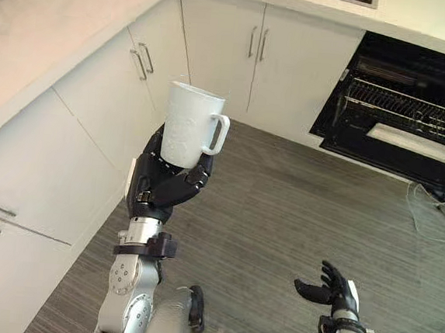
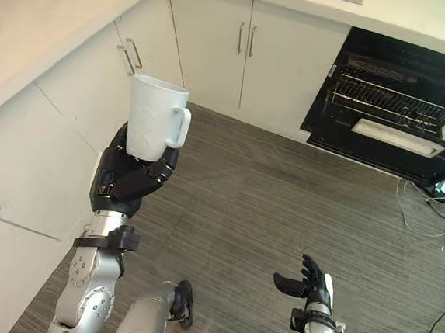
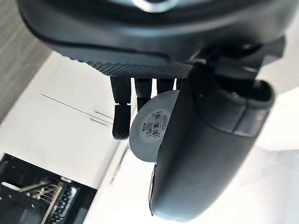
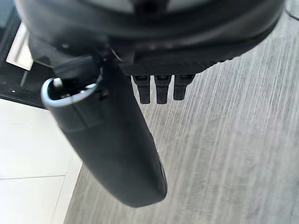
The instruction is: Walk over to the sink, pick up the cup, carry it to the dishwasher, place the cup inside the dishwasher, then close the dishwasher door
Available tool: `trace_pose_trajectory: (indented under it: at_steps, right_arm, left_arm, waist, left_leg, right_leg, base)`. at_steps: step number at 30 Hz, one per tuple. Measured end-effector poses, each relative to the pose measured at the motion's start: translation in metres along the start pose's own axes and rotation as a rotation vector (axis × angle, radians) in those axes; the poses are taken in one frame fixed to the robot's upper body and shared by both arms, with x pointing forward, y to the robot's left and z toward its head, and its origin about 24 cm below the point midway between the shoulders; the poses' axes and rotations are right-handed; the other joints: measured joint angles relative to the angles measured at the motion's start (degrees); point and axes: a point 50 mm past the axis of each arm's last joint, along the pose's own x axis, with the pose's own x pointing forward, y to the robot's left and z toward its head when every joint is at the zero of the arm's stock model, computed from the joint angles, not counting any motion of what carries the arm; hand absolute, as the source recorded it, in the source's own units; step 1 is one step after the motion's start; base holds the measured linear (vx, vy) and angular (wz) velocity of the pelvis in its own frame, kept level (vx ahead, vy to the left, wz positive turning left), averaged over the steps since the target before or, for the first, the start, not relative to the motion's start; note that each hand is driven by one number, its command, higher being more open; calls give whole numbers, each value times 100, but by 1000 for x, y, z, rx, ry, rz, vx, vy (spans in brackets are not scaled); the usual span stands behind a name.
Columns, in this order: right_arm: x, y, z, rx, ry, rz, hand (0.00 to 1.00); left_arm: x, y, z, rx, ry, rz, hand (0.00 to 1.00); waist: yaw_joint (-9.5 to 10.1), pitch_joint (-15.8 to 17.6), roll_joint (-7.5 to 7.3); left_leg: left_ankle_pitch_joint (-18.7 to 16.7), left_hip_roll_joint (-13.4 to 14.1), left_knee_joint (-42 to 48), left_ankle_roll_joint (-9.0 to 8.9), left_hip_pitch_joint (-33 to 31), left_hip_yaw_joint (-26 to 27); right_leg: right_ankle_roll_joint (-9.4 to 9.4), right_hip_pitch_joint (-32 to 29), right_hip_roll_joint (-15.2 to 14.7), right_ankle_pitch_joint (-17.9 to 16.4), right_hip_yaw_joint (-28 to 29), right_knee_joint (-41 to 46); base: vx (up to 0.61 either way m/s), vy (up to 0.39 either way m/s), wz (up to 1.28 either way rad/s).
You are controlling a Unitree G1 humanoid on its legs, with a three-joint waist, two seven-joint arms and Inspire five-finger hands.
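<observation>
Cup upright in left hand, fingers curled round its base; probably light, stiff, smooth, breakable, so hold low on the body; right hand relaxed open, empty.

The base of the cup is hidden by the left hand; the dishwasher is cropped.

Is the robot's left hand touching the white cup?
Touching. The left eye view shows the left robot hand with its fingers curled round the bottom of the cup, holding it upright.
</observation>
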Motion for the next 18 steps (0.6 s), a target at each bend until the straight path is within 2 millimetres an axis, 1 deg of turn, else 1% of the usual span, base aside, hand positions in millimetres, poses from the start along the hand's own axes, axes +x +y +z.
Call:
trace_pose_trajectory:
  at_steps: [1,2,3,4,5,6,7,8,9,10,11,12,13,14,15,16,17,18]
  right_arm:
    - [0,2,0,3,-1,6,90]
    - [-1,8,3,7,-16,20,90]
    - [-1,13,10,13,-45,35,90]
    - [-2,16,13,16,-62,41,90]
    - [-1,18,19,16,-93,49,90]
    - [0,19,25,17,-116,54,90]
    - [1,19,27,15,-123,54,90]
    - [2,20,30,15,-130,54,90]
    - [1,15,26,3,-119,44,90]
    - [2,10,26,-12,-116,36,90]
    - [2,7,27,-19,-120,31,90]
    - [1,6,26,-19,-114,31,90]
    - [-1,5,24,-20,-109,29,90]
    - [-8,3,23,-17,-121,27,90]
    - [-11,3,25,-12,-136,24,90]
    - [-15,5,35,0,-189,23,90]
    - [-17,5,50,9,-263,24,90]
    - [-17,5,57,11,-295,25,90]
  left_arm:
    - [-1,0,-2,-3,12,5,30]
    - [-2,-5,-4,-14,21,-9,30]
    - [-1,-12,-4,-24,17,-39,30]
    - [-1,-15,-4,-27,15,-56,30]
    - [1,-19,-4,-25,16,-93,30]
    - [2,-23,-4,-24,15,-123,30]
    - [2,-24,-4,-25,14,-130,30]
    - [3,-23,-5,-26,16,-130,30]
    - [2,-22,-11,-27,41,-120,30]
    - [1,-21,-16,-34,59,-111,30]
    - [1,-21,-21,-45,77,-92,30]
    - [3,-21,-26,-52,93,-81,30]
    - [3,-21,-30,-57,109,-76,30]
    - [-1,-22,-34,-74,132,-59,30]
    - [-4,-22,-35,-79,136,-55,30]
    - [-7,-24,-33,-92,132,-57,30]
    - [-7,-28,-29,-101,114,-73,30]
    - [-6,-29,-26,-104,100,-80,30]
  waist:
    - [-16,3,12]
    - [-45,2,33]
    - [-63,7,69]
    - [-94,5,77]
    - [-175,-1,96]
    - [-273,-13,91]
    - [-303,-18,83]
    - [-340,-42,45]
    - [-449,-116,93]
    - [-443,-169,280]
    - [-438,-229,463]
    - [-454,-203,498]
    - [-435,-194,505]
    - [-361,-154,534]
    - [-340,-150,542]
    - [-270,-149,531]
    - [-178,-157,512]
    - [-120,-156,507]
  left_leg:
    - [-13,2,-205,-1,287,29]
    - [-26,41,-669,-19,840,77]
    - [-69,147,-1031,-96,1310,150]
    - [-77,164,-1200,-121,1515,179]
    - [-91,191,-1530,-209,1888,221]
    - [-140,207,-1803,-320,2194,298]
    - [-189,206,-1912,-406,2342,343]
    - [-306,173,-2031,-595,2626,425]
    - [-429,172,-2047,-778,2882,412]
    - [-475,271,-2032,-859,2952,435]
    - [-422,464,-1696,-964,2926,419]
    - [-238,614,-759,-1208,2688,370]
    - [-8,746,-90,-1240,2502,334]
    - [350,1105,1426,-1269,2120,208]
    - [329,1259,2040,-1249,1918,154]
    - [232,1471,2897,-1161,1469,122]
    - [72,1552,3170,-1093,1001,133]
    - [-15,1552,3104,-1021,765,121]
  right_leg:
    - [-197,-238,45,-109,-112,280]
    - [-510,-703,176,-291,-383,424]
    - [-741,-1191,341,-431,-688,274]
    - [-825,-1425,379,-485,-872,84]
    - [-885,-1763,417,-517,-1262,-618]
    - [-979,-1995,433,-419,-1695,-1611]
    - [-1057,-2073,481,-266,-1875,-2150]
    - [-1289,-2142,622,305,-2085,-3203]
    - [-1664,-2076,714,1360,-1986,-3279]
    - [-1667,-2115,796,1198,-1991,-3077]
    - [-1795,-2092,911,874,-1980,-2818]
    - [-1876,-1846,952,610,-1987,-2771]
    - [-1902,-1600,1001,523,-1984,-2860]
    - [-1910,-946,1158,437,-1927,-3231]
    - [-1913,-628,1239,423,-1872,-3437]
    - [-1917,-84,1331,420,-1740,-3799]
    - [-1925,230,1343,415,-1578,-4070]
    - [-1925,339,1339,414,-1451,-4188]
  base:
    - [583,91,-26]
    - [551,53,-40]
    - [655,52,-41]
    - [674,-3,-32]
    - [462,-23,-15]
    - [594,-47,-12]
    - [607,-68,-18]
    - [775,-101,-6]
    - [690,-101,-11]
    - [728,-117,-15]
    - [713,-142,-23]
    - [695,-152,-15]
    - [674,-175,-9]
    - [519,-130,-18]
    - [600,-124,-34]
    - [607,-68,-52]
    - [575,-35,-62]
    - [522,34,-90]
